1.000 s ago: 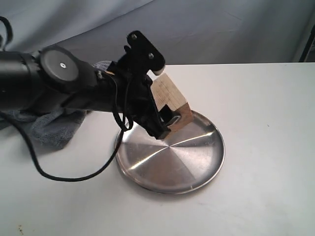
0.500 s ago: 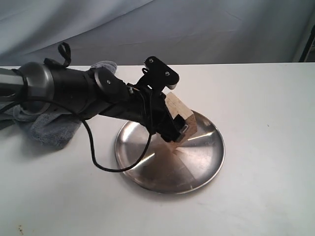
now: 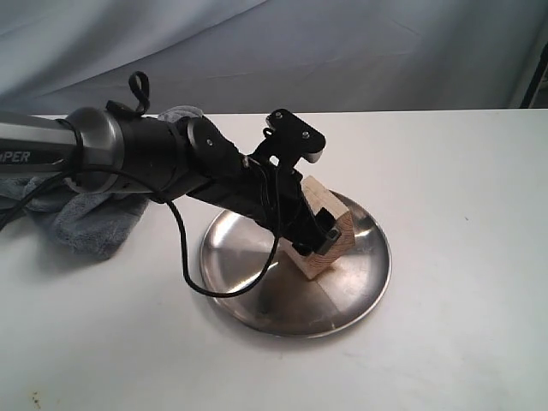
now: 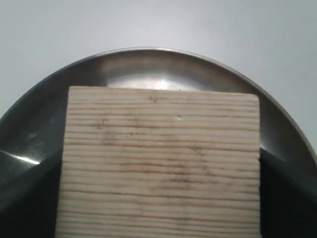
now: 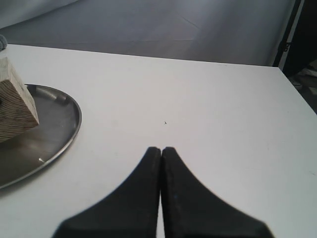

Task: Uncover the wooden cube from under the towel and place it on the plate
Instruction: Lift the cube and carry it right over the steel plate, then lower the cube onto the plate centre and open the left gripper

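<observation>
The tan wooden cube [image 3: 330, 235] is tilted over the steel plate [image 3: 257, 304], and its lower edge is at the plate's surface. My left gripper [image 3: 318, 233] is shut on the cube, its black fingers clamping the cube's sides. In the left wrist view the cube's grained face [image 4: 161, 163] fills the picture, with the plate's rim [image 4: 148, 52] beyond it. The dark grey-blue towel [image 3: 86, 218] lies crumpled at the table's left. My right gripper [image 5: 161, 149] is shut on nothing above bare table; the plate [image 5: 59, 134] and cube [image 5: 15, 106] sit off to its side.
The left arm and its black cable [image 3: 197, 274] stretch across the plate's left side. A white table [image 3: 462, 214] extends to the right of the plate. A grey-blue backdrop [image 3: 342, 51] hangs behind the table.
The left arm has lowered and swung right, bringing the cube from above the plate's far rim down onto the plate's surface. The towel is more exposed.
</observation>
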Motion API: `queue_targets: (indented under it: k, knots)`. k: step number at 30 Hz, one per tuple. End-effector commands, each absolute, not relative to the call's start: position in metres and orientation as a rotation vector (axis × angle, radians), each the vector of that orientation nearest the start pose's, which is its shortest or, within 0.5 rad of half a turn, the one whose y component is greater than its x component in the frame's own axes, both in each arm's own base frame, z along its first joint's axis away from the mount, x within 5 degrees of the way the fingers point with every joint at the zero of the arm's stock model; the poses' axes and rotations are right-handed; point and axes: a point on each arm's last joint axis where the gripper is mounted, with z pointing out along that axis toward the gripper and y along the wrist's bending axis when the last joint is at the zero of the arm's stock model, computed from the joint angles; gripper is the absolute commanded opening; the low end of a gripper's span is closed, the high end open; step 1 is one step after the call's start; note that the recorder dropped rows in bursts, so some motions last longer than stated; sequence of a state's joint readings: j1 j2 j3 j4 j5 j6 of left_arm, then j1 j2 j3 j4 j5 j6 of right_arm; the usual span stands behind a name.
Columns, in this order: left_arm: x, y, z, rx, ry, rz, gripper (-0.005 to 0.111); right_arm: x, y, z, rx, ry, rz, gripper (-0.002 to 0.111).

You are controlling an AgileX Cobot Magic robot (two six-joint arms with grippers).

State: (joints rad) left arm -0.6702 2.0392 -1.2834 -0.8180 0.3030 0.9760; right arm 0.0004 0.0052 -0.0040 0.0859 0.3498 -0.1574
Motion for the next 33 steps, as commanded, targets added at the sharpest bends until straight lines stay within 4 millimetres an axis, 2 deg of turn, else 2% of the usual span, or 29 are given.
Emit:
queue_targets:
  k: [1,33]
  knots:
    - [0.3267,-0.2804,0.1565,1.101,2.219,-0.417,0.000,0.0533,0.0029,0.1818,-0.089,1.830,-0.022,0.000]
    - [0.3265,-0.2786,0.1552,1.116,2.232,-0.391,0.002,0.0533,0.0029,0.1818,-0.089,1.830,-0.022,0.000]
